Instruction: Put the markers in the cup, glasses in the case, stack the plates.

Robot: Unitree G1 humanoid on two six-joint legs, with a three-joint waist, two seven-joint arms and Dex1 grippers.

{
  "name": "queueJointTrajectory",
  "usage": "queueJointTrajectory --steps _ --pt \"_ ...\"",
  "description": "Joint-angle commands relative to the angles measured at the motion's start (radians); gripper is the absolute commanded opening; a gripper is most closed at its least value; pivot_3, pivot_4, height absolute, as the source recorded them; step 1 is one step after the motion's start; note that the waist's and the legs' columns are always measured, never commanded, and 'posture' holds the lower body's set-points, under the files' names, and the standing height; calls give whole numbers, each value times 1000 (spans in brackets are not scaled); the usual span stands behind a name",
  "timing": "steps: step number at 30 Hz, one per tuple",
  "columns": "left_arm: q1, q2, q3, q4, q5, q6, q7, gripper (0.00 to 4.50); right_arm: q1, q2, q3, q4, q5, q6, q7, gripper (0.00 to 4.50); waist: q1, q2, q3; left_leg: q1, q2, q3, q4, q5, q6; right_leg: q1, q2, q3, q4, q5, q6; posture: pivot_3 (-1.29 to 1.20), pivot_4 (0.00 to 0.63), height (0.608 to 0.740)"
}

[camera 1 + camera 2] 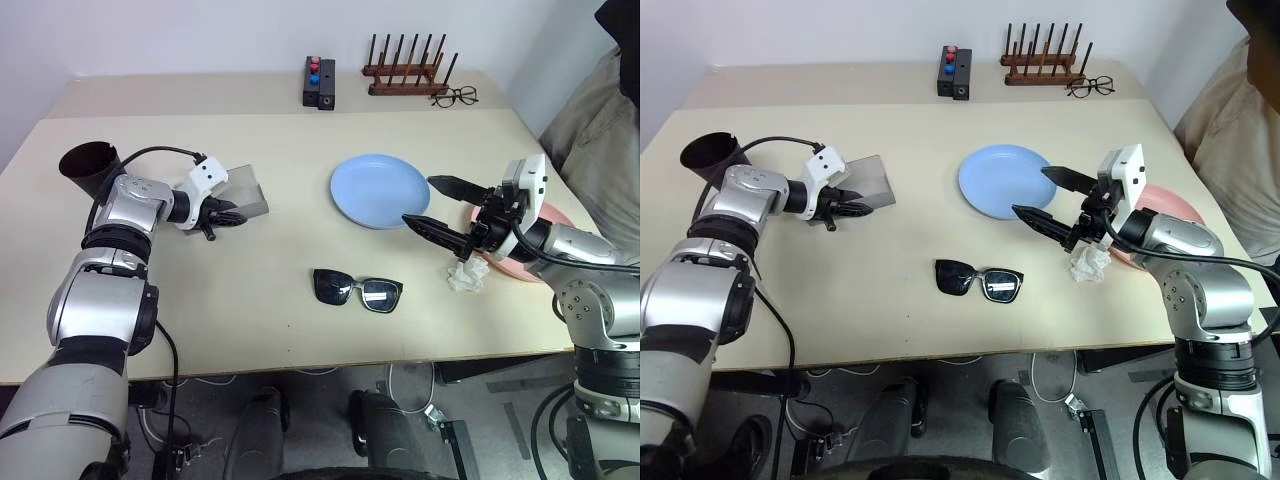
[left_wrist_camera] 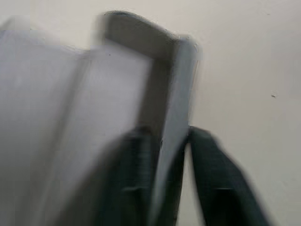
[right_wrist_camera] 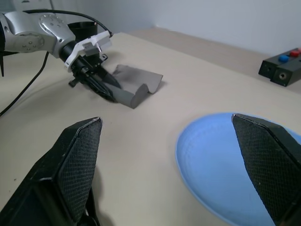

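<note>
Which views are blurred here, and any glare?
Left wrist view: smeared throughout, the grey fabric-look glasses case and the left gripper clamped on its edge are soft. Right wrist view: crisp on the light blue round plate. Eye views: sharp, soft shadows, no glare.

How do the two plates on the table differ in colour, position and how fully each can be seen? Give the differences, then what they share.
The blue plate is light blue; the pink plate is salmon. The blue plate lies near the table's middle, while the pink plate sits by the right edge. The blue plate is almost fully visible, but the pink plate is largely hidden behind the right gripper and arm. Both are round, shallow, lying flat and not yet stacked.
</note>
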Motion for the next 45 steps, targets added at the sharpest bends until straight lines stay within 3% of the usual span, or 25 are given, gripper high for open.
queueJointTrajectory --steps 1,5,10,14,19,23,34,37,44,45 --pt "-1 8 16 -11 -2 -8 -46 18 -31 0 -3 -8 7 -14 4 4500 0 0 0 0 0 0 0 0 0 0 0 0 0 0 0 0 150 740" --pt "-12 6 49 -25 -32 -1 -112 18 -45 2 6 5 2 -20 8 4500 0 0 0 0 0 0 0 0 0 0 0 0 0 0 0 0 150 740" --pt "-14 34 58 -72 -63 30 -326 18 -52 3 13 11 -2 -25 9 4500 -1 0 0 0 0 0 0 0 0 0 0 0 0 0 0 0 150 740" --pt "134 260 -248 -472 -390 248 -458 18 -50 -3 8 10 -1 -26 16 4500 -20 1 0 0 1 0 -1 0 0 -1 0 1 0 0 -1 0 150 740" --pt "224 438 -410 -714 -595 257 -458 18 -52 2 13 13 -1 -27 22 4500 -15 1 1 1 1 0 -2 0 0 -1 0 1 2 -1 -1 0 150 740" --pt "233 445 -439 -724 -603 189 -458 18 -60 4 18 20 -3 -28 28 4500 5 1 1 0 1 0 2 0 0 0 -1 0 0 -1 -2 0 150 740" --pt "214 390 -515 -620 -551 42 -458 18 -60 2 16 14 -1 -23 29 4500 -1 1 1 -1 1 1 2 0 1 0 -1 1 0 -1 -2 0 150 740" --pt "198 376 -514 -594 -553 52 -458 973 -48 -1 10 0 3 -18 24 4500 -1 1 1 -1 1 1 2 0 1 0 -1 1 0 -1 -2 0 150 740" --pt "163 375 -499 -627 -603 110 -458 4432 0 -49 -7 -36 15 3 58 4500 1 1 1 -2 1 1 2 0 1 0 -1 1 0 -1 -2 0 150 740" --pt "155 375 -488 -641 -616 123 -458 4482 14 -70 -16 -45 22 13 75 4500 2 1 1 -2 1 1 2 0 1 0 -1 1 0 -1 -2 0 150 740"
